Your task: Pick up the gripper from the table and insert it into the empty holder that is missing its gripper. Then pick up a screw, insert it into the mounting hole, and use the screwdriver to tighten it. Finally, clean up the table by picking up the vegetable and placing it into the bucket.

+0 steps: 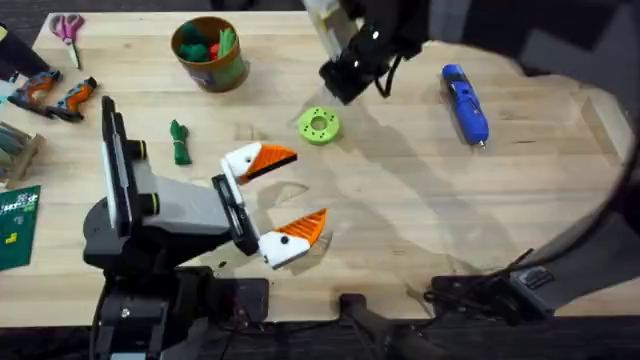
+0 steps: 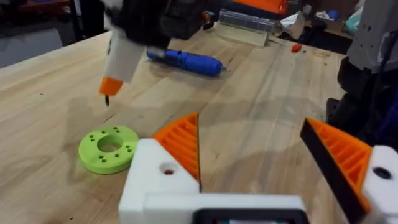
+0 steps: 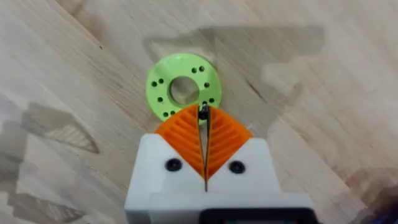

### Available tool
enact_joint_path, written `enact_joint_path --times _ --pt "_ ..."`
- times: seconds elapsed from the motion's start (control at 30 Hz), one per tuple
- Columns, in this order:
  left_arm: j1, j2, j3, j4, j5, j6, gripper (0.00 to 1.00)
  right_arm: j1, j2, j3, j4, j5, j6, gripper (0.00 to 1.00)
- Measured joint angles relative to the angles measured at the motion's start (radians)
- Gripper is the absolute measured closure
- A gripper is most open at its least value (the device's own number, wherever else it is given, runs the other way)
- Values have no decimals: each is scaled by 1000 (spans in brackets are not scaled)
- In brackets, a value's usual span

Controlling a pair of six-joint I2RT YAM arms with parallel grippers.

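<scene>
My right gripper [image 3: 203,118] is shut on a small dark screw [image 3: 203,112], which sticks out between the orange pads just above a bright green ring [image 3: 184,87]. The left wrist view shows that same gripper [image 2: 111,86] hanging over the table beyond the ring [image 2: 109,148]. Near the table's middle my left gripper [image 1: 305,190] stands open and holds nothing. The blue screwdriver [image 1: 465,102] lies at the far right. A dark green vegetable [image 1: 180,142] lies left of the ring, in front of the bucket [image 1: 208,52]. The gripper piece is already set in its holder on my left gripper.
Pink-handled scissors [image 1: 68,28] lie at the far left corner. Orange-and-black hand tools [image 1: 60,95] and a green circuit board [image 1: 18,225] sit along the left edge. Bare wood stretches between the ring [image 1: 318,125] and the screwdriver [image 2: 186,61].
</scene>
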Motion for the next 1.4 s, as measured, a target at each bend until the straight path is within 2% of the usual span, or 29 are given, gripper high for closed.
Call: enact_joint_path --times 0.3,0.47,0.7,1.1,1.23,1.4 --pt "0 0 0 0 0 0 24 38 -82 118 -163 0 0 995" --pt "0 0 0 0 0 2 24 101 -92 219 -257 -13 0 995" --pt "0 0 0 0 0 3 24 221 -98 342 -326 -106 -17 995" --pt "0 0 0 0 0 3 24 444 -99 362 -333 -127 -46 995" --pt "0 0 0 0 0 3 24 474 -99 362 -333 -128 -46 995" --pt "0 0 0 0 0 3 24 473 -99 362 -368 -73 -45 995"
